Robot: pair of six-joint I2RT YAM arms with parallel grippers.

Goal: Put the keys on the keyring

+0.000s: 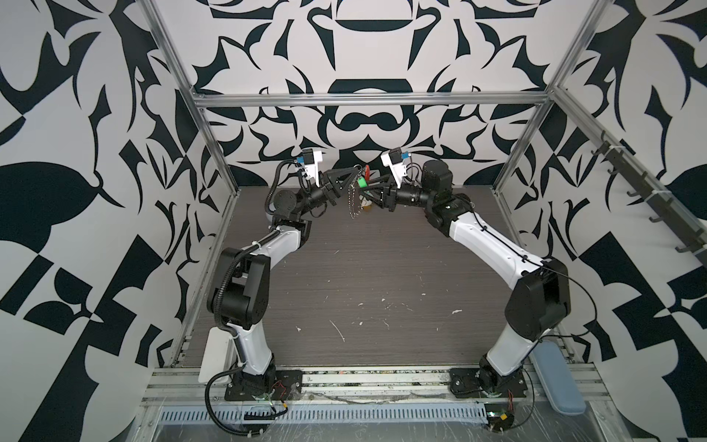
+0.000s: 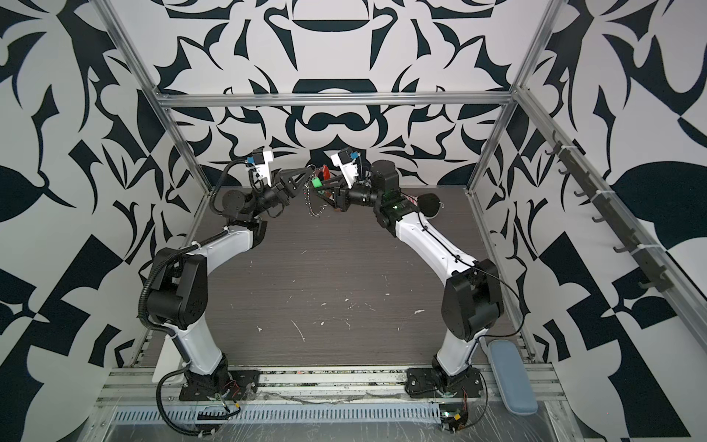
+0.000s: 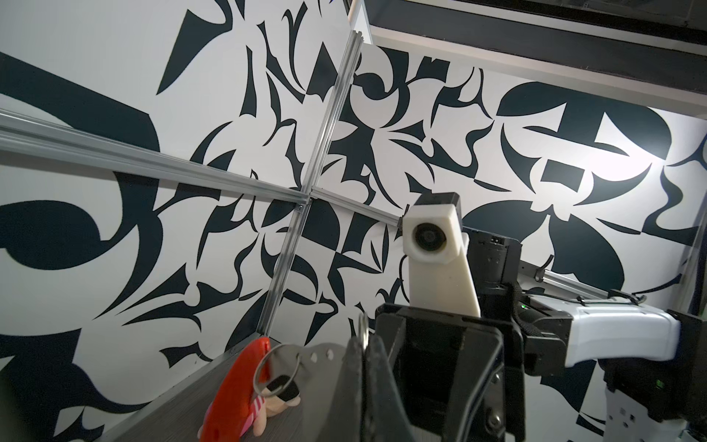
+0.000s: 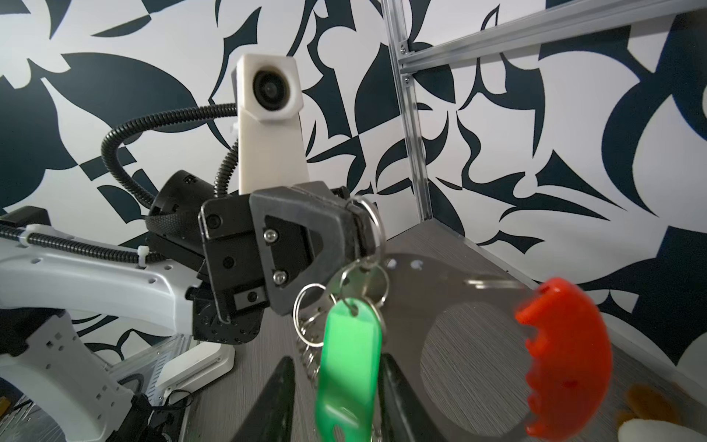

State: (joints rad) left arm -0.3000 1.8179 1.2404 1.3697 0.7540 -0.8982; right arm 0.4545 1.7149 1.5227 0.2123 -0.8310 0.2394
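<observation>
The keyring is a silver chain (image 1: 354, 203) (image 2: 311, 204) with an orange-red strip (image 1: 367, 171) (image 4: 566, 359) (image 3: 237, 390), and it hangs in the air at the back middle. My left gripper (image 1: 355, 168) (image 3: 363, 336) is shut on one of its top metal rings (image 4: 369, 218). The green key tag (image 1: 361, 184) (image 2: 316, 182) (image 4: 350, 356) dangles from small rings below that grip. My right gripper (image 1: 368, 191) (image 4: 336, 359) is open. The tag hangs between its fingers (image 4: 281, 398), with a gap on one side.
A flat grey piece with holes (image 4: 440, 306) (image 3: 325, 363) hangs beside the strip. A small plush toy (image 3: 275, 405) lies on the table under the rings, near the back wall. A black round object (image 2: 428, 203) sits behind the right arm. A blue-grey pad (image 2: 509, 379) lies at the front right.
</observation>
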